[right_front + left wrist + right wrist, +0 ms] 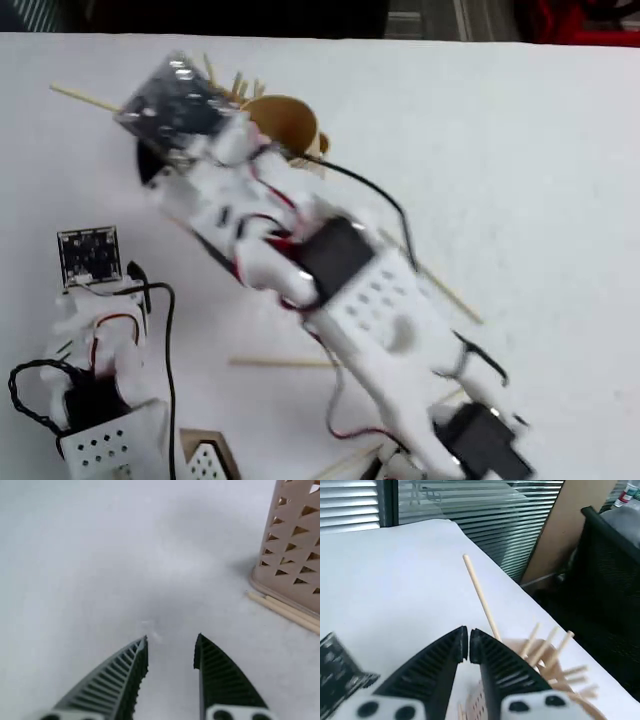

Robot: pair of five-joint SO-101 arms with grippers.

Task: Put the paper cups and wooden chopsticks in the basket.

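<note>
Right wrist view: we see pale wooden chopsticks (480, 596) fanning from the basket (517, 650), the right gripper (468, 630) nearly closed beside it.

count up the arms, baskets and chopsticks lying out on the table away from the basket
arms: 2 (left arm, right arm)
basket: 1
chopsticks away from the basket: 3
total: 6; more chopsticks lie beside or stand in the basket, uncounted

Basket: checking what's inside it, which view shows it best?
Right wrist view: chopsticks stick out of the basket. Left wrist view shows its perforated wall; in the high view the right arm covers most.
</note>
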